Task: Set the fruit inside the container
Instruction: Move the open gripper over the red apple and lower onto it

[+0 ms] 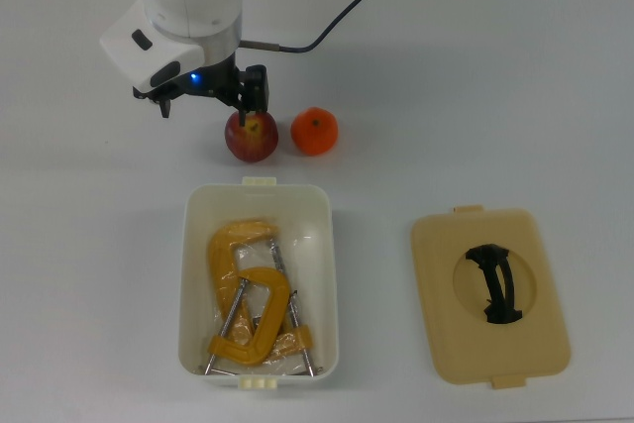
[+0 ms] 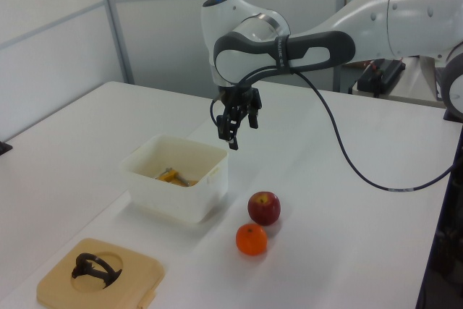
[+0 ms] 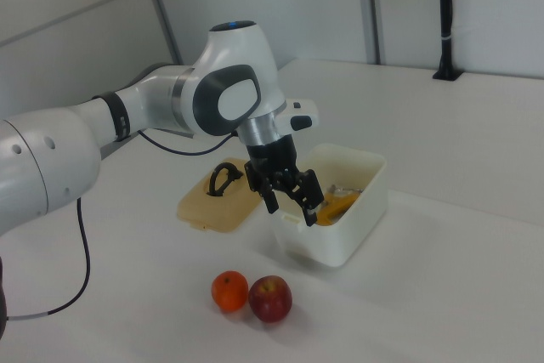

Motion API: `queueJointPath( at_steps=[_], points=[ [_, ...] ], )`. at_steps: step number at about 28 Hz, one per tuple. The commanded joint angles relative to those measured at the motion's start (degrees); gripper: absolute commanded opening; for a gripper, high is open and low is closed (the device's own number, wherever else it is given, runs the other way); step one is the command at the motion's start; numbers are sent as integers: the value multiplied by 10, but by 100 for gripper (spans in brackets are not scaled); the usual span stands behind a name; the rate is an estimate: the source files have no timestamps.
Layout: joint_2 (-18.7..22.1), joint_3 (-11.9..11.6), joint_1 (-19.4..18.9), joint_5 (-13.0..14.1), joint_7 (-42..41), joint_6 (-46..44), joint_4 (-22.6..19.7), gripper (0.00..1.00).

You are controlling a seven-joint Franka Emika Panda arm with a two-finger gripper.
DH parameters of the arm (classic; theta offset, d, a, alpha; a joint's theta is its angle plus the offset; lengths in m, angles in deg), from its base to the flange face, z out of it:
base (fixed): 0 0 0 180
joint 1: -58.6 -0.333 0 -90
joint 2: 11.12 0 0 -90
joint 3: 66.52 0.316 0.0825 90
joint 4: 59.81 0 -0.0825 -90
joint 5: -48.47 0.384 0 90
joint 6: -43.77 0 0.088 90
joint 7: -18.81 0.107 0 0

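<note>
Currently my pincer (image 2: 239, 124) hangs released, grasping nothing. The apple (image 2: 264, 208) sits on the counter (image 2: 347, 251) below it, mandarin (image 2: 251, 239) beside; the white tub (image 2: 177, 179) stands near.

The hand (image 1: 210, 97) hides part of the apple (image 1: 252, 138).

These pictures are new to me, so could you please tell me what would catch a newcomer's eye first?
The big white robot arm dominates, its open gripper hanging in the air above the red apple. The apple and a bright orange mandarin sit side by side on the white table. Just beyond them in the left view is the white container, holding yellow C-clamps, with its tan lid lying apart on the table.
</note>
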Motion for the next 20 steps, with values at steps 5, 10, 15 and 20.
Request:
queueJointPath(
  at_steps=[5, 10, 15, 20],
  points=[
    [177, -13, 3, -4, -29, 36, -198, 100],
    [189, -10, 3, -3, -34, 59, -232, 100],
    [188, -6, -7, 1, -45, 111, -281, 100],
    [177, 6, -16, 1, -44, 187, -324, 100]
  ],
)
